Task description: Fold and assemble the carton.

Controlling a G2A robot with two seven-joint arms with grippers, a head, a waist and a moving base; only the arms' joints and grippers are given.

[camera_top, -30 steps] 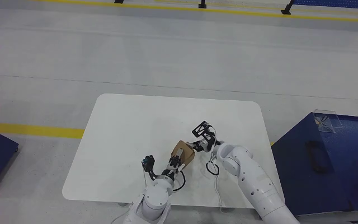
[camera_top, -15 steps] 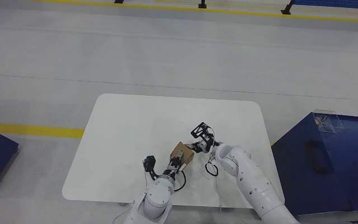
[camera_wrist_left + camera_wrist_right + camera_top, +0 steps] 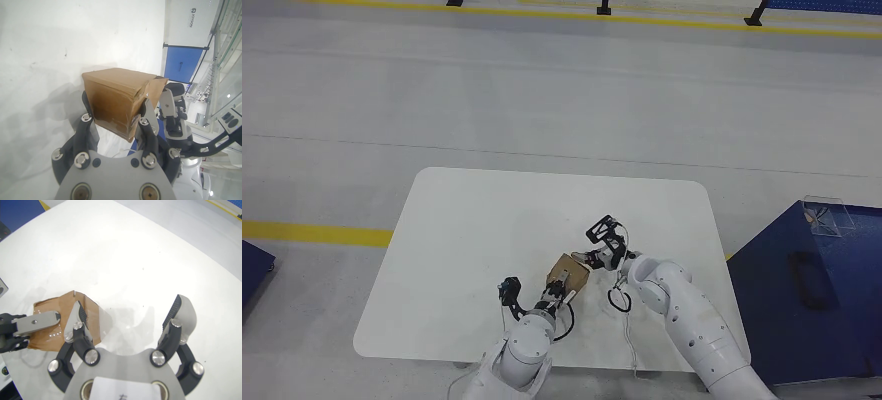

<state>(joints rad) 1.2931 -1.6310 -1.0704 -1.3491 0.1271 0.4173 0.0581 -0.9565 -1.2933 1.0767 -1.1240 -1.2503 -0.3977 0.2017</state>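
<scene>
Standing by, I see the carton (image 3: 569, 272) sitting low and centre in the top view, near the front edge of the white table (image 3: 462, 220), with the left gripper (image 3: 557, 290) clamped across its near end. The left wrist view has one finger on each side of the brown box (image 3: 115, 98), and the cardboard by one finger looks creased and ragged. The right gripper (image 3: 602, 240) hangs just beyond the carton's far side with its fingers spread wide and nothing between them. In the right wrist view its nearer finger (image 3: 78, 313) overlaps the carton (image 3: 47, 305) at centre left, but I can't tell whether it touches. A loose flap juts out at the carton's far end. My worry is the hold: it looks shallow and close to a corner, so a push on the flap could twist the box out of the grip or slide it along the table. Harder squeezing could crush that weakened corner and spoil the fold.
</scene>
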